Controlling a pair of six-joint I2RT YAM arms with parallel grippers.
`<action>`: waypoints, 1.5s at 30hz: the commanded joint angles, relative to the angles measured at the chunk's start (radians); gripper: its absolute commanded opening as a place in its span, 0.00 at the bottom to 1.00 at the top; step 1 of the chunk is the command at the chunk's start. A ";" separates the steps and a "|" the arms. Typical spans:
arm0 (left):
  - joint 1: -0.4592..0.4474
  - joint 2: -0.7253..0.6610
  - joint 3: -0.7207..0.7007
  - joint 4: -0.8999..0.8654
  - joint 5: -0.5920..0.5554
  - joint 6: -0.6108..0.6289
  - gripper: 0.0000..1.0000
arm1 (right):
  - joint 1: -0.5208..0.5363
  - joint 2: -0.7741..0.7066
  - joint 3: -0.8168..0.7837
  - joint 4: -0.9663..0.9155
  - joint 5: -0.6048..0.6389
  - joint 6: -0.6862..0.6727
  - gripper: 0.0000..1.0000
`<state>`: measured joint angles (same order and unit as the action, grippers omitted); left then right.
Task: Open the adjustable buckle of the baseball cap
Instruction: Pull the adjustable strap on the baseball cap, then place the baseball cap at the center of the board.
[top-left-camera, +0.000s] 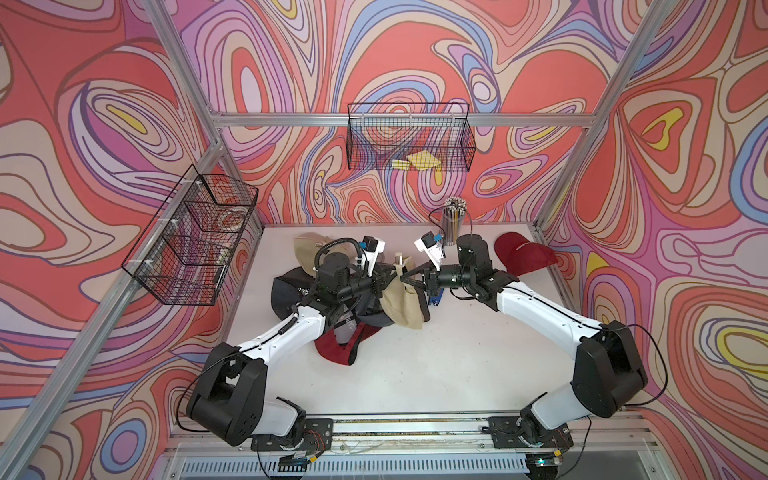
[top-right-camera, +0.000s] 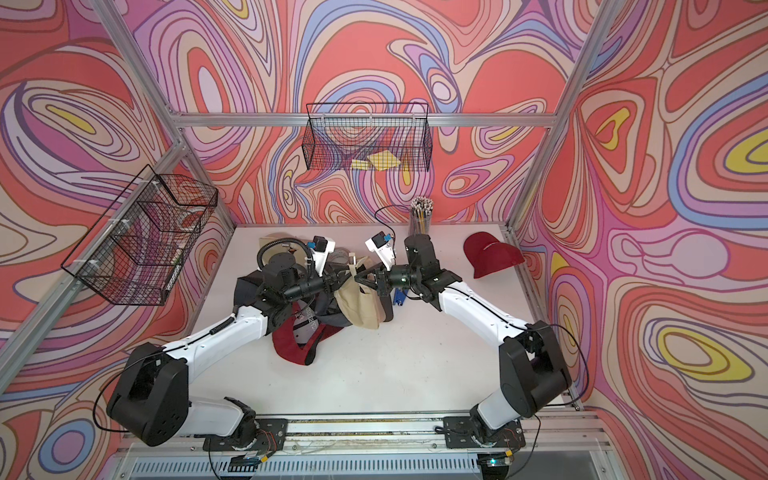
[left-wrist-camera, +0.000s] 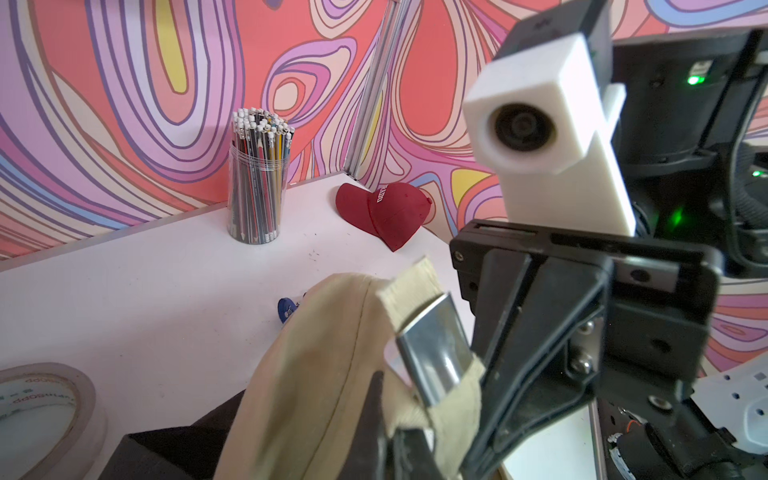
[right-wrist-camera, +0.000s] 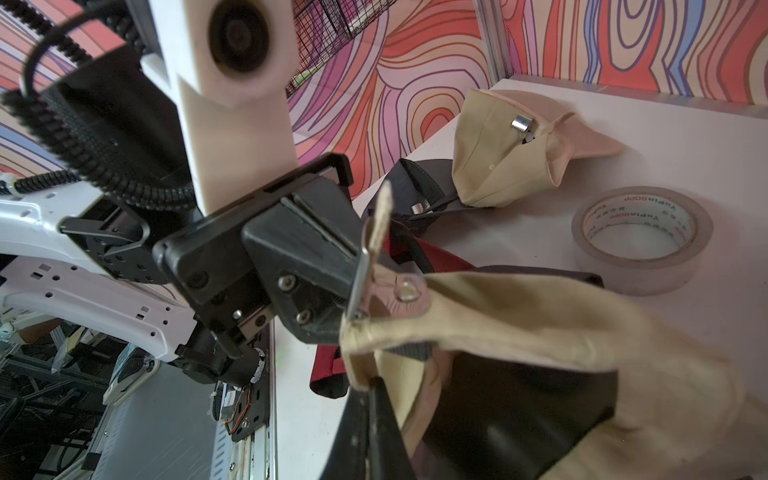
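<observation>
**Both claws pinching the beige cap at its buckle**

The beige baseball cap (top-left-camera: 405, 305) is hanging in the air between the two arms, above the middle of the desk (top-left-camera: 457, 365), with its crown drooping down towards a heap of dark and red caps (top-left-camera: 332, 332). The left claw (top-left-camera: 388, 279) and the right claw (top-left-camera: 409, 277) are meeting tip to tip at the cap's back opening. Both are clamped tight on the fabric there.

In the left wrist view, the silver metal buckle (left-wrist-camera: 432, 353) is sitting on the strap (left-wrist-camera: 411, 282), whose frayed free end is sticking out past it. The right claw (left-wrist-camera: 478, 374) is pressing against the band just beside the buckle. In the right wrist view, the left claw (right-wrist-camera: 353, 291) is closing right at the buckle's (right-wrist-camera: 360, 278) thin metal edge, and the strap end (right-wrist-camera: 384, 216) is standing up above it. Whether the buckle's flap is lifted cannot be told.

A second beige cap (right-wrist-camera: 498, 166) is lying at the far side of the desk, beside a roll of clear tape (right-wrist-camera: 640, 241). A lone red cap (top-left-camera: 523, 257) is resting near the far right corner, well apart from the arms. A clear cup of pencils (top-left-camera: 454, 220) is standing against the back wall. A small blue object (top-left-camera: 435, 297) is lying just under the right claw.
</observation>
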<state>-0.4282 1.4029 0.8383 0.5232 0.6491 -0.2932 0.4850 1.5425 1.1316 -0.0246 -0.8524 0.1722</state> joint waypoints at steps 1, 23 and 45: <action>0.019 -0.004 0.001 0.139 0.015 -0.053 0.00 | 0.006 0.027 -0.005 -0.068 0.026 -0.036 0.00; 0.054 0.001 0.022 0.123 0.051 -0.058 0.00 | 0.006 -0.057 -0.057 -0.110 0.245 0.008 0.96; 0.055 0.227 0.496 -0.165 -0.011 0.016 0.00 | -0.197 -0.248 -0.202 -0.129 0.667 0.184 0.98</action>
<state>-0.3786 1.5536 1.2892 0.3355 0.6235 -0.2634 0.2905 1.2999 0.9386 -0.1696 -0.2203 0.3401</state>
